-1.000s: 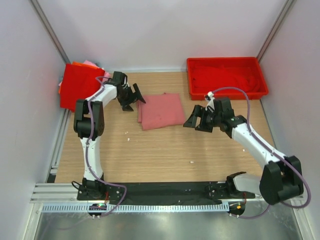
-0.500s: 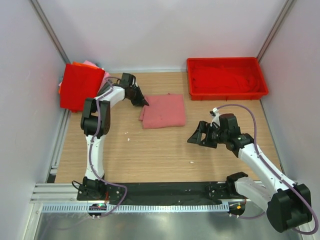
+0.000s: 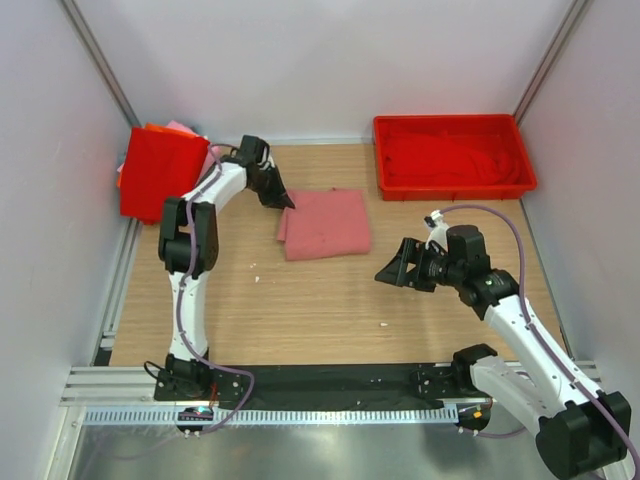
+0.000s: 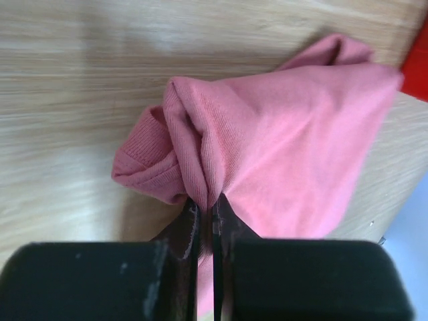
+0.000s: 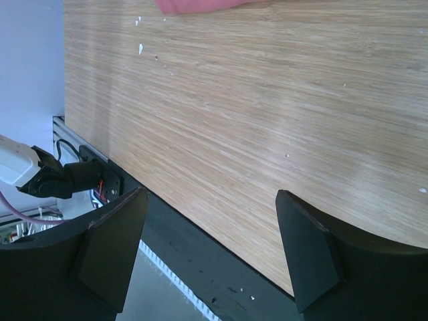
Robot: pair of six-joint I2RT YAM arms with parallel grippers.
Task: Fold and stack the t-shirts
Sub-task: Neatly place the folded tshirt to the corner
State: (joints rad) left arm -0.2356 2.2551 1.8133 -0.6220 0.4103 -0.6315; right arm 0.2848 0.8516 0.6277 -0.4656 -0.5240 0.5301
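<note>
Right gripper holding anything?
No, the right gripper hangs open above the table with nothing in it.

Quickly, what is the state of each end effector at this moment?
Left end effector: closed, pinching a fold of the salmon-pink t-shirt.
Right end effector: open, holding nothing, above the table.

Left gripper point(image 3: 288, 203) clamped t-shirt point(image 3: 325, 222) corner; right gripper point(image 3: 392, 272) retreated
</note>
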